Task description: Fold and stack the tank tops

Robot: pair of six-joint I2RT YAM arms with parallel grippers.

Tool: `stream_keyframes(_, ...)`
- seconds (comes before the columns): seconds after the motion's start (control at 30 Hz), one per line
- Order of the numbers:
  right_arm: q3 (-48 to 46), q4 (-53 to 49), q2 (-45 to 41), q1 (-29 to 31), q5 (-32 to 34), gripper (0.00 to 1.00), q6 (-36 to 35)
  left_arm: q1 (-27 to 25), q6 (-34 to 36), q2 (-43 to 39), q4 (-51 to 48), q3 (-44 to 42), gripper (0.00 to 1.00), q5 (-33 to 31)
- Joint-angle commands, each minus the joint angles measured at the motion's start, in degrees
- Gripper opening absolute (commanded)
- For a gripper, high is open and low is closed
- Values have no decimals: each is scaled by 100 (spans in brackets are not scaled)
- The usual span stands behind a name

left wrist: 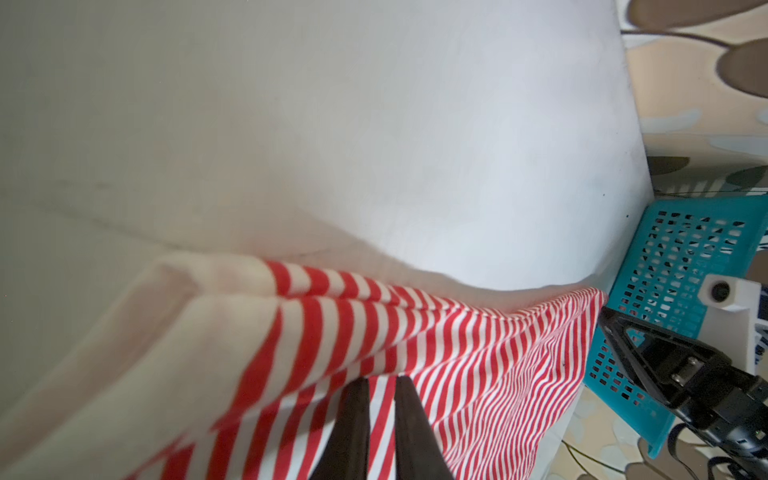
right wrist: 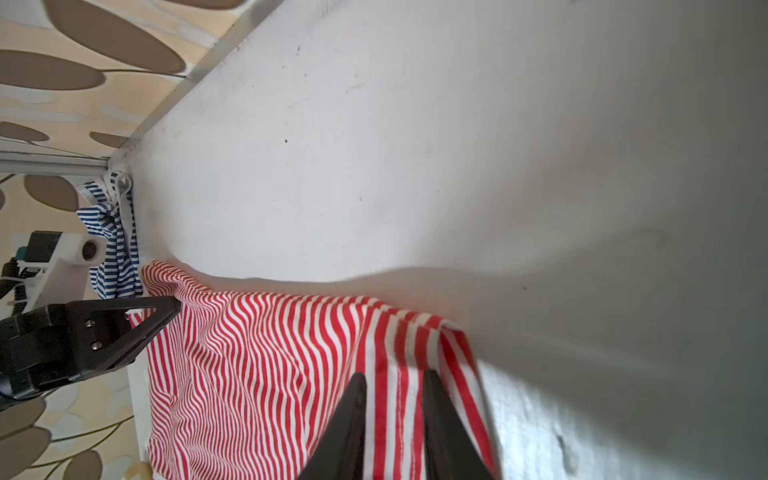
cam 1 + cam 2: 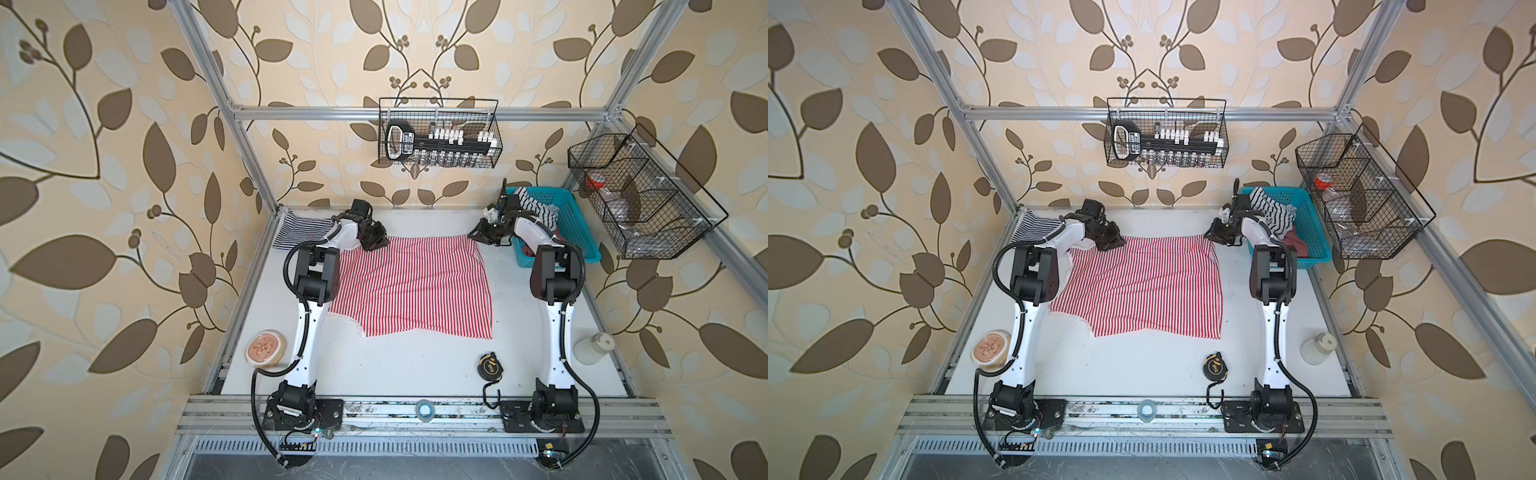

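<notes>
The red-and-white tank top (image 3: pixel 409 286) (image 3: pixel 1142 286) lies spread flat mid-table. My left gripper (image 3: pixel 374 245) (image 1: pixel 382 380) is part open at its far left corner, and the striped cloth (image 1: pixel 457 353) shows between the narrow jaws. My right gripper (image 3: pixel 473 235) (image 2: pixel 395 374) is opening at the far right corner, its jaws astride the hem (image 2: pixel 399 340). The far edge runs straight between the two. The navy-and-white tank top (image 3: pixel 297 232) (image 2: pixel 112 249) lies bunched in the far left corner, partly behind my left arm.
A teal basket (image 3: pixel 582 232) (image 1: pixel 673 266) holding more striped cloth stands far right. Near the front are a tape measure (image 3: pixel 490 365), a round tin (image 3: pixel 266 348), a white jar (image 3: pixel 594 348) and a tape roll (image 3: pixel 424 409). Wire baskets (image 3: pixel 440 137) hang on the frame.
</notes>
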Motion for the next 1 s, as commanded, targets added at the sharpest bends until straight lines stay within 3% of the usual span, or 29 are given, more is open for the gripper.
stream_keyframes(0.0,-219,114,-163,-100,91,28,-70,76,-40,149,13,1,15,-90)
stream_keyframes(0.53,-18,506,258,-128,-571,24,290,104,-91,196,-2,-116,14,-93)
stream_keyframes(0.83,249,172,390,19,-248,23,63,104,-76,220,-19,-156,14,-71)
stream_keyframes(0.97,245,169,368,30,-190,16,62,108,-77,220,-18,-157,14,-73)
